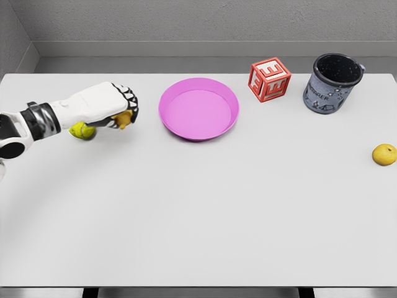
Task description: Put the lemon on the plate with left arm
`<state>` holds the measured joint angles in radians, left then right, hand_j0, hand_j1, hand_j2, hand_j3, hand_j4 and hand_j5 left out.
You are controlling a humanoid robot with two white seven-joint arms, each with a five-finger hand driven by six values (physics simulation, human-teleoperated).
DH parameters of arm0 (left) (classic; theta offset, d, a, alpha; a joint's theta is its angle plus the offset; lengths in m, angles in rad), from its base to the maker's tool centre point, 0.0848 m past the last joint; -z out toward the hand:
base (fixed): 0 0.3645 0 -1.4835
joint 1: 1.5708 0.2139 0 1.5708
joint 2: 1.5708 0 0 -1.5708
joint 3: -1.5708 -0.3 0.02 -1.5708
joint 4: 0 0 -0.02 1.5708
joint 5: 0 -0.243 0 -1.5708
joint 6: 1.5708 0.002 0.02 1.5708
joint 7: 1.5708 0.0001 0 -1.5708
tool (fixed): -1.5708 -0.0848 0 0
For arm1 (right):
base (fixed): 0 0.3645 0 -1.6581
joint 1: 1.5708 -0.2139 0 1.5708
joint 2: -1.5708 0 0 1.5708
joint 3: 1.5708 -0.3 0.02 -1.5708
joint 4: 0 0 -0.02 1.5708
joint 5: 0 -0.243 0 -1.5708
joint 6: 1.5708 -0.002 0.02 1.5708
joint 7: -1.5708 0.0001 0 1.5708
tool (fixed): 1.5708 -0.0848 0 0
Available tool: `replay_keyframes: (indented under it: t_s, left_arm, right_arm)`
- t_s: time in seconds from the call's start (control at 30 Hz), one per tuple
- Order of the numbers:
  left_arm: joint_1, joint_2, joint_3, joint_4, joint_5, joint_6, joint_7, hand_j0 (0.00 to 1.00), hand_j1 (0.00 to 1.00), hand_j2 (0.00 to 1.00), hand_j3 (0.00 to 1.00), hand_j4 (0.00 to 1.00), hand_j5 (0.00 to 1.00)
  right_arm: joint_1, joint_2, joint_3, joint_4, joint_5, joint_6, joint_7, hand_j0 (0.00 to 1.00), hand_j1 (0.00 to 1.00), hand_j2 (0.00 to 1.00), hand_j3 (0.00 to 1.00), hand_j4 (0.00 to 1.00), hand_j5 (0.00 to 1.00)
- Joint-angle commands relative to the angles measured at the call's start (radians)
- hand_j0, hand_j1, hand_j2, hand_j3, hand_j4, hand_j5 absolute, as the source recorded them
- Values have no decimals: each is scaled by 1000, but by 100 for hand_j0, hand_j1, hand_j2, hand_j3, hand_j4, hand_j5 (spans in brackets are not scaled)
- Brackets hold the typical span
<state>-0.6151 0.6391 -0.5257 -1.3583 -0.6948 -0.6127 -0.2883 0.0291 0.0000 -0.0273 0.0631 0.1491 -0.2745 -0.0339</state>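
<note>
The left hand (115,108) curls over the lemon (82,131), apparently gripping it. Small, light, firm, it likely rolls; wrap its middle.

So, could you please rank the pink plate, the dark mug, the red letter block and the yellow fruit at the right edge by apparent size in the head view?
1. pink plate
2. dark mug
3. red letter block
4. yellow fruit

Single head view, high, tilted down across the white worktop (198,217) toward grey back wall (198,25); moderately near.
</note>
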Motion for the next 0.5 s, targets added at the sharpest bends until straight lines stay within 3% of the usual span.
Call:
replay_keyframes:
  t_s: [0.0,0.47]
  left_arm:
    - [0,-13,0,1,6,2,1,33,33,33,33,33,33]
    - [-58,-102,-2,90,4,2,1,33,33,33,33,33,33]
  right_arm:
    - [0,0,0,0,0,0,0,100,100,100,100,100,100]
    - [0,0,0,0,0,0,0,100,100,100,100,100,100]
